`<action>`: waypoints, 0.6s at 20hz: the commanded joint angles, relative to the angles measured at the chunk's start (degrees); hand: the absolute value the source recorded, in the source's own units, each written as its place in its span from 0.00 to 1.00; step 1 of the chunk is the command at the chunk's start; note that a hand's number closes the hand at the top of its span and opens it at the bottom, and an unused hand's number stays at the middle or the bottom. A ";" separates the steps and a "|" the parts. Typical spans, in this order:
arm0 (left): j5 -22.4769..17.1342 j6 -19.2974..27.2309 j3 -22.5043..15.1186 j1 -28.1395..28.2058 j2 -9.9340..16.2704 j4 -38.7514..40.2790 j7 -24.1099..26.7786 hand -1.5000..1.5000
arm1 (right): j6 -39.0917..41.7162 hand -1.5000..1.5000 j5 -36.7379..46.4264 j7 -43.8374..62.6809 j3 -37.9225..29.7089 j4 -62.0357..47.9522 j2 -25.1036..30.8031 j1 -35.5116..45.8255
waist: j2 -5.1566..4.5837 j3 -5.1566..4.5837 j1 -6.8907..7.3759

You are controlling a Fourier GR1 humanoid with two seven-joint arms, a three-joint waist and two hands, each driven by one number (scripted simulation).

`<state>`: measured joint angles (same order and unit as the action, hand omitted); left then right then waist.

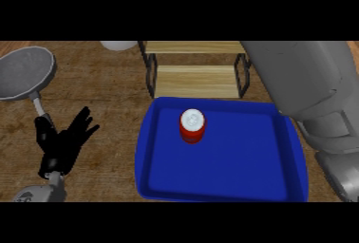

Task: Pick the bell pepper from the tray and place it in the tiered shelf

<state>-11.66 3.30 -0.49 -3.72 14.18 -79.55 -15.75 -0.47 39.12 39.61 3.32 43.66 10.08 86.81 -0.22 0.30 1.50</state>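
A small red thing with a round white top (192, 125) stands upright in the blue tray (223, 182), a little left of the tray's middle; it looks more like a can than a bell pepper. Just behind the tray stands the tiered shelf (198, 80), two pale wooden boards in a black frame. My left hand (64, 142) shows on the counter left of the tray, open with fingers up, holding nothing. The grey right forearm (308, 80) rises along the view's right side over the tray's right rim, and its hand is out of view.
A grey pan (24, 73) lies at the far left, its handle pointing toward my left hand. A white rounded object (118, 45) peeks in at the top, left of the shelf. Bare wooden counter (105, 95) lies between pan and tray.
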 commanded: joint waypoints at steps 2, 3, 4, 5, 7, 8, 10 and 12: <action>0.21 -0.59 0.37 -2.01 -0.77 4.31 0.24 0.50 | -4.13 1.00 1.25 -8.53 -2.19 -8.36 2.17 1.89 | -0.53 -0.39 0.18; 1.09 1.81 -1.48 0.69 -2.08 -1.33 -3.27 0.50 | -2.96 1.00 0.18 -8.88 -2.96 -7.10 2.61 1.14 | -0.14 -0.32 0.03; 0.99 -0.68 -0.03 0.31 -0.77 3.58 0.91 0.50 | -4.10 1.00 0.95 -7.61 -2.93 -9.03 1.13 3.82 | -0.32 -0.38 0.12; 0.43 -0.25 0.05 -0.43 -0.75 1.67 -1.84 0.50 | -3.86 1.00 0.30 -9.91 -3.09 -8.70 0.89 2.28 | -0.20 -0.35 -0.09; 0.77 -2.08 0.03 2.46 -0.30 2.64 1.50 0.50 | -4.11 1.00 0.52 -11.23 -3.13 -9.32 0.76 2.45 | -0.18 -0.36 -0.03; 0.09 -1.50 2.13 -3.65 -0.14 7.24 0.65 0.50 | -4.78 1.00 0.45 -11.44 -3.39 -10.72 -0.17 1.94 | -0.33 -0.38 -0.47; 1.36 -0.96 -0.29 2.74 -0.65 0.39 -0.60 0.50 | -6.05 1.00 1.28 -11.82 -3.20 -10.12 -0.03 1.25 | -0.02 -0.33 -0.16; 0.96 -1.15 -0.60 2.93 -1.77 1.02 -0.44 0.50 | -4.36 1.00 0.85 -12.33 -4.09 -11.10 1.35 3.57 | -0.05 -0.34 -0.14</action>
<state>-11.19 2.34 0.18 -3.77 13.68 -79.35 -15.38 -5.00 39.76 28.58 -0.04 33.79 10.57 89.04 -0.18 0.27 1.43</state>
